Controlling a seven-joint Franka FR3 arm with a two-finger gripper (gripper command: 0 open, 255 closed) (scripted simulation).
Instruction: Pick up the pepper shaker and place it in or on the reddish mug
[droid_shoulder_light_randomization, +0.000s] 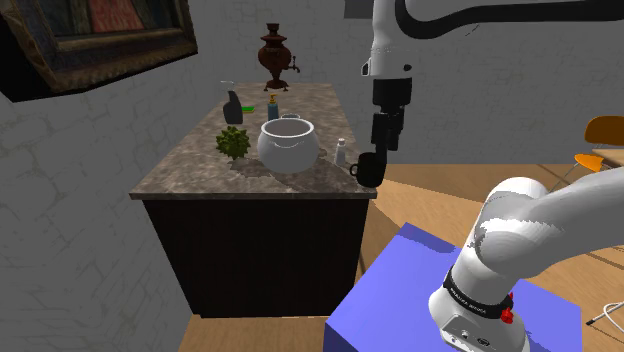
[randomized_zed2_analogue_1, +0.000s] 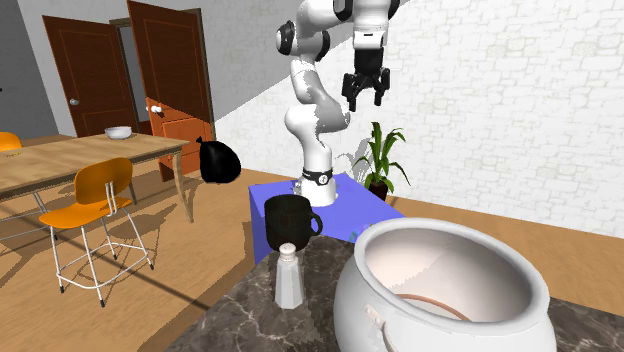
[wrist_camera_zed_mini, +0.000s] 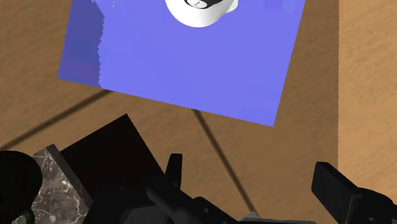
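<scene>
We are looking at the approach step, with nothing being held yet. The all-black two-finger pincer (droid_shoulder_light_randomization: 385, 146) is hanging high up. Judging by the wrist view, it is sitting a little outside the corner of the grey-brown marbled stone worktop (droid_shoulder_light_randomization: 190, 168) that lies nearest the blue box stand (droid_shoulder_light_randomization: 420, 290). Its fingers (wrist_camera_zed_mini: 173, 167) are standing well apart, open on nothing, and between them we are seeing wooden floor, not the target.

The small white pepper shaker (droid_shoulder_light_randomization: 341, 153) is standing upright near the worktop's edge that faces the stand. It is just beside the dark, almost black handled mug (droid_shoulder_light_randomization: 366, 169), which is sitting right at that corner. We are taking this mug for the task's one, since no other mug is showing, though it is reading as black and not red. The big white round pot with small side handles (droid_shoulder_light_randomization: 287, 145) is sitting near the shaker's other side, toward the worktop's middle.

We are judging that the next move calls for carrying the pincer inward past the corner until it is centred over the shaker. It should then be lowered with the fingers straddling the slim body. The mug and pot are crowding the shaker, so the fingers should be turned to drop into the free sides. The shaker is narrow and looking easy to tip, so a slow, square closing is wanted.
</scene>
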